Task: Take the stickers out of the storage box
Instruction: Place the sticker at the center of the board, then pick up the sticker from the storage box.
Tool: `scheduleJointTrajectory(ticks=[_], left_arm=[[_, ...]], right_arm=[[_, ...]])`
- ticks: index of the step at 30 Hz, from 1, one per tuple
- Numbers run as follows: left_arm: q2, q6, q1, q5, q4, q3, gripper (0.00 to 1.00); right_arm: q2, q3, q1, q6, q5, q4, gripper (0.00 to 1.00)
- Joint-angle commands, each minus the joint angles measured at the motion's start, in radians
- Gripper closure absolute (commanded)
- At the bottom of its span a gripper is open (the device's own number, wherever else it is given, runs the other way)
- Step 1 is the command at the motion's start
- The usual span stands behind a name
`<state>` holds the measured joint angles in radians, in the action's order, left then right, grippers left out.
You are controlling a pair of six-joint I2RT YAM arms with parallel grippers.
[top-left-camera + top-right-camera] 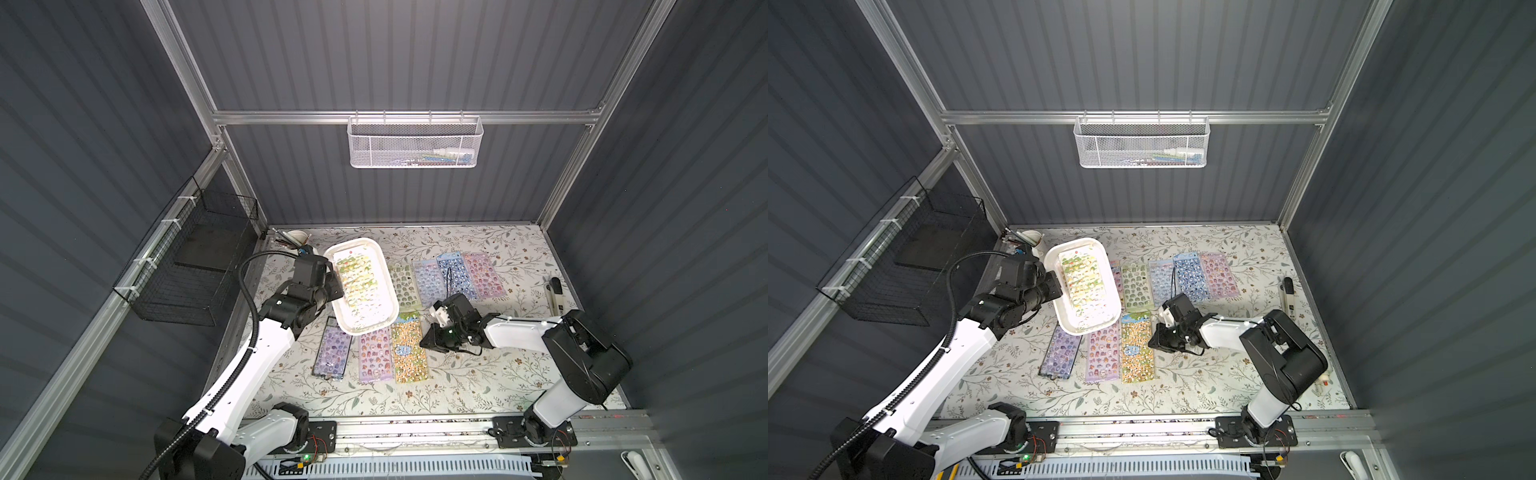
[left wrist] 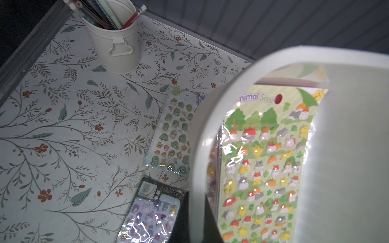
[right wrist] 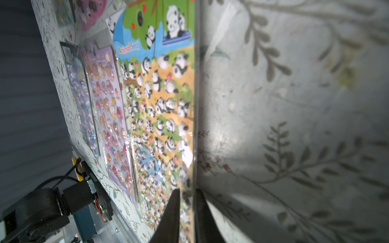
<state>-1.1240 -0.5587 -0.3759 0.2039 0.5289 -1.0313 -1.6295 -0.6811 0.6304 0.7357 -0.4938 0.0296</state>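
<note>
Left gripper [image 1: 336, 290]: clamped shut on the left rim of the shallow white smooth plastic storage box [image 1: 365, 324]. The box sits tilted, with its near end over the loose sheets.

Inside it lies a glossy green-and-yellow sheet of animal stickers [image 1: 357, 286]. In the left wrist view another sheet's edge shows under it, so the box isn't empty yet.

Already out on the floral-print tabletop [image 1: 498, 374], near row:
- black-backed purple sheet [image 1: 332, 353]
- lilac-pink sheet [image 1: 376, 359]
- orange-and-green panda sheet [image 1: 407, 349]

Right gripper [image 1: 424, 341]: low at the panda sheet's right long edge. The jaws are narrowly parted astride that edge and don't look to be pinching it. Judged step: letting go of this sheet.

Far row, further right:
- green frog sheet [image 1: 403, 286]
- two blue sheets [image 1: 440, 278]
- pink sheet [image 1: 484, 274]

To do it well:
- Open wider, then lift straight up before moving sideways. The glossy film will probably slide and could drag its neighbours.
- Next comes the reach into the box. Go for the sheet's free end or its raised edge, not flat onto the puffy figures.
- Take one sheet only.
- The left arm should hold the tilt steady, because a steeper tilt could dump the stack.
</note>
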Motion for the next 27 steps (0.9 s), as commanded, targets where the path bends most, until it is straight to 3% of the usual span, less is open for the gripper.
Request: scheduleJointTrajectory(ticks=[1, 11, 22, 27], left_arm=[[-0.010, -0.024, 0.006, -0.028, -0.040, -0.004, 1.00], [-0.088, -0.046, -0.002, -0.081, -0.070, -0.023, 1.00], [-0.208, -0.093, -0.141, -0.004, -0.127, -0.055, 1.00], [-0.265, -0.119, -0.158, -0.020, -0.165, -0.072, 1.00]], right_arm=[[0.007, -0.014, 0.004, -0.012, 0.001, -0.012, 0.75], [0.161, -0.040, -0.031, -0.065, 0.047, -0.140, 0.67], [0.477, -0.089, -0.169, -0.175, 0.108, -0.411, 0.66], [0.561, -0.152, -0.195, -0.208, 0.137, -0.524, 0.66]])
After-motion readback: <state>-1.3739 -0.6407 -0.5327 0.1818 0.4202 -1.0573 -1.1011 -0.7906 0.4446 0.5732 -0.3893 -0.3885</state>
